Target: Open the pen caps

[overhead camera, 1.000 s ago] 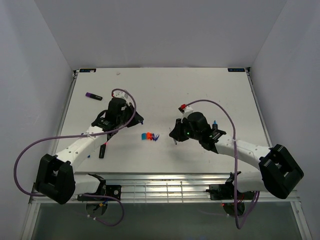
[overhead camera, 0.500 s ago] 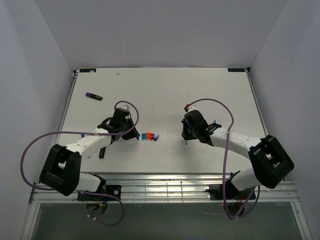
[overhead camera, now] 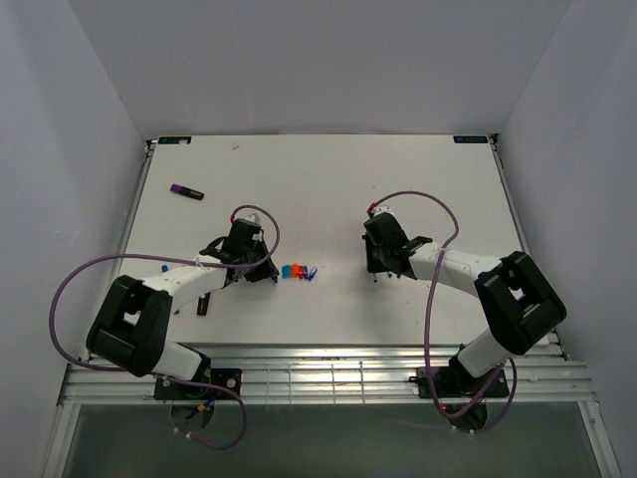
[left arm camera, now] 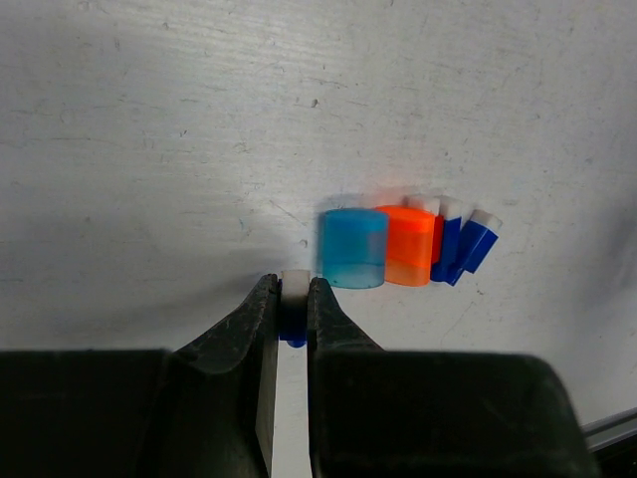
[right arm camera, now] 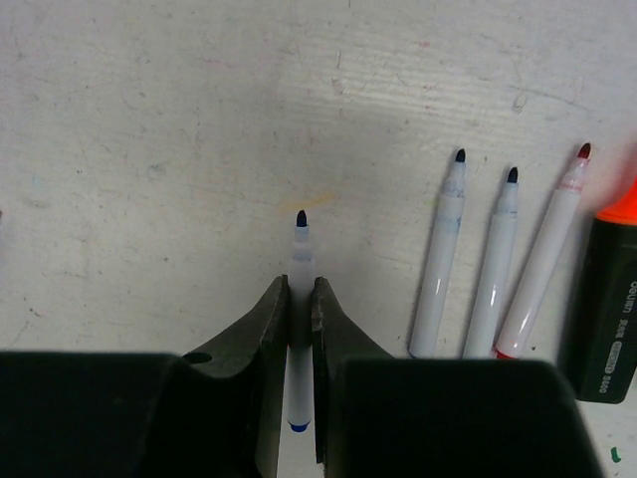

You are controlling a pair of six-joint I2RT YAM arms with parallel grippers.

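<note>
**Left jaws.** Narrow, clamped on a slim held cap point(left arm camera: 293, 290). Its white end shows between the fingertips and its blue part shows behind them. The cap sits low over the table point(left arm camera: 149, 119); whether it touches the table cannot be told.

**Loose caps.** Five caps lie in a row on the table, just ahead of the left jaws and slightly to their right in the left wrist view. They lie close side by side, in this order:
- chunky blue cap point(left arm camera: 353, 249), nearest the jaws
- chunky orange cap point(left arm camera: 406, 246)
- slim red cap point(left arm camera: 437, 239)
- first dark-blue cap point(left arm camera: 451, 244)
- second dark-blue cap point(left arm camera: 479, 242), farthest from the jaws

**Purple cap.** In the top view, a purple cap point(overhead camera: 176, 188) lies well apart from the left jaws, beyond them and to their left. It is fitted on a black highlighter body point(overhead camera: 195, 193).

**Right jaws.** Narrow, clamped on a thin white pen barrel point(right arm camera: 301, 269). The barrel is uncapped, and its blue tip points straight ahead of the jaws.

**Uncapped pens.** Three pens lie on the table to the right of the right jaws, side by side with small gaps, tips pointing ahead:
- first blue-tipped pen point(right arm camera: 441, 259)
- second blue-tipped pen point(right arm camera: 495, 269)
- red-tipped pen point(right arm camera: 542, 269)

An orange-tipped highlighter point(right arm camera: 605, 309) lies just beyond them, farthest from the jaws.
</note>
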